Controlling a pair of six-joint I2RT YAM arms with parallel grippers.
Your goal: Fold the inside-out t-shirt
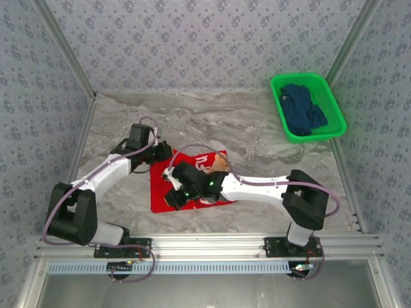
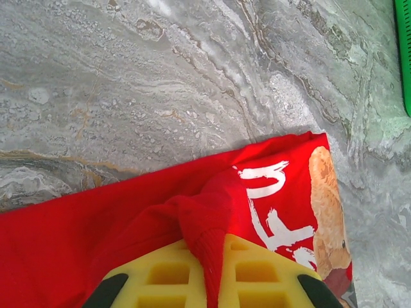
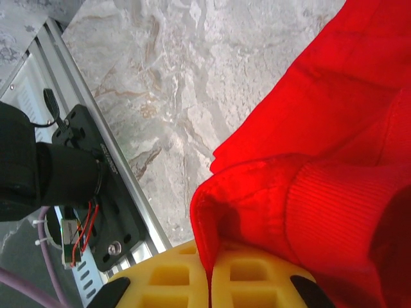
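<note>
Two pincers, both clenched on cloth: left pincer (image 2: 209, 273) pinches a bunched ridge of the inside-out t-shirt (image 1: 158, 187) at its far-left corner, and right pincer (image 3: 209, 279) grips a ribbed edge at the near-left corner. One shirt, lying on the tabletop (image 1: 257, 128) between the arms, towards the near edge, long axis roughly left-right I'd say. From both grips the bulk of the cloth lies to the right, so I reckon the fold goes that way. Far right: one green basket (image 1: 321, 133), one navy garment (image 1: 303, 109) in it.
</note>
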